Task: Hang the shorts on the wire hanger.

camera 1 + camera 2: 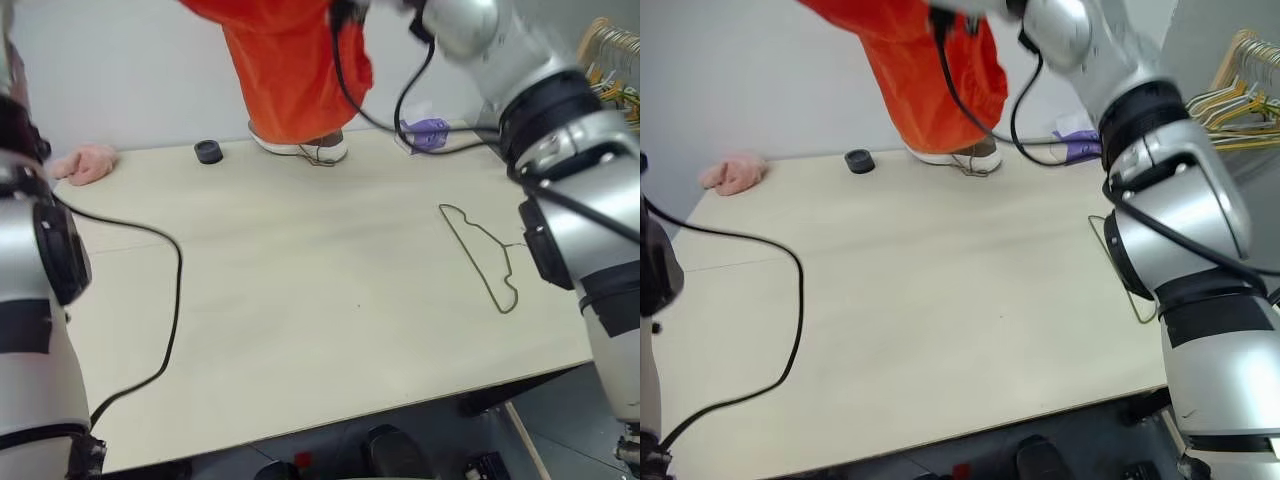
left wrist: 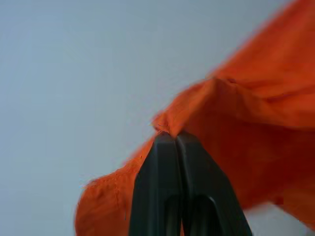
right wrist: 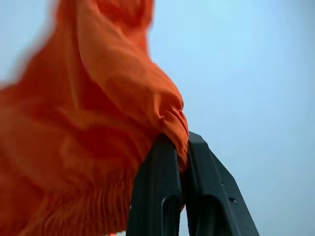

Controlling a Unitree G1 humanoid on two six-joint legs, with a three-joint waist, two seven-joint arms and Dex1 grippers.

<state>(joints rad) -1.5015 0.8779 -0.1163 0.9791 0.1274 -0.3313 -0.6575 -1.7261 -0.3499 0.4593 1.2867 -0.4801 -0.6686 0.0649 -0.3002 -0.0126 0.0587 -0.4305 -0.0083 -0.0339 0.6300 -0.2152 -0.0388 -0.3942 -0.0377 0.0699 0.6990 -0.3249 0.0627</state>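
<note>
The left claw is pinched tight on a fold of the orange shorts, its two black fingers pressed together with cloth caught at their tips. The right claw is likewise clamped on a bunched edge of the same shorts, the fabric squeezed between its fingers. Both claws are raised high, and the shorts hang down from them above the far edge of the worktop.

Well below the claws and off to the right, the wire hanger lies flat on the pale worktop. Its long axis runs from far to near, with the hook pointing right from the middle. Farther right, a bunch of coloured hangers stands beyond the worktop edge.
</note>
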